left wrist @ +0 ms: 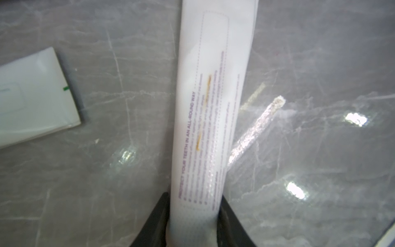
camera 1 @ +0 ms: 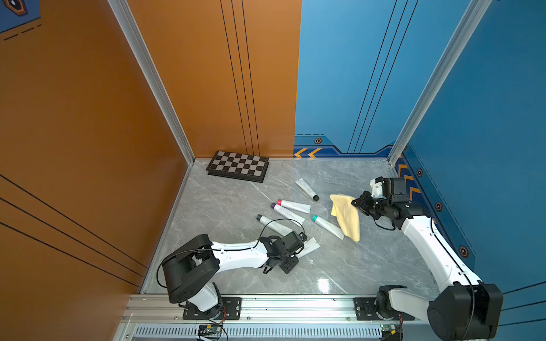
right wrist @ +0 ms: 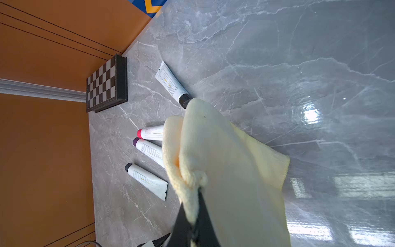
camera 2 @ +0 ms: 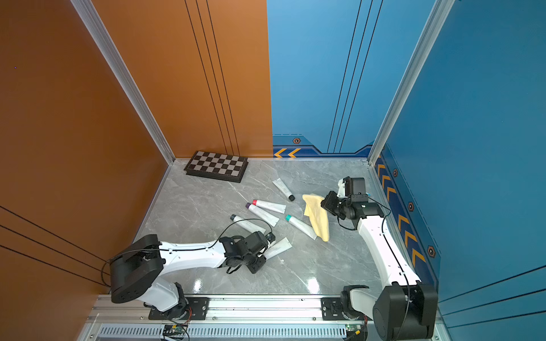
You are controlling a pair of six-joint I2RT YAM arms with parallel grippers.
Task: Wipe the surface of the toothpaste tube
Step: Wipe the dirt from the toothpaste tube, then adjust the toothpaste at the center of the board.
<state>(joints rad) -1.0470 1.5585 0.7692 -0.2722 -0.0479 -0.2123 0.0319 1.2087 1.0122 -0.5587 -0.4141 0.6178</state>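
Top views: white toothpaste tube [camera 1: 310,246] sat front-centre of table [camera 1: 354,265], cap end under left gripper [camera 1: 295,256]; right gripper [camera 1: 356,203] pinched yellow cloth [camera 1: 347,220].
L wrist: purple print "PROTECT YOUR TEETH IN AN ALL-ROUND WAY", orange streaks; jaws flanked tube, grip unclear.
R wrist: cloth clamped.

- Table top [camera 1: 354,265]: polished grey marble look, glossy (lamp glare shows on it).
- Toothpaste tube [left wrist: 211,107]: smooth white plastic, faint sheen.
- Yellow cloth [right wrist: 235,160]: soft, fuzzy, matt.
- Chessboard [camera 1: 238,165] at eleven o'clock: smooth, dull sheen.
- Frame rail [camera 1: 295,307] at six o'clock: bare brushed metal.
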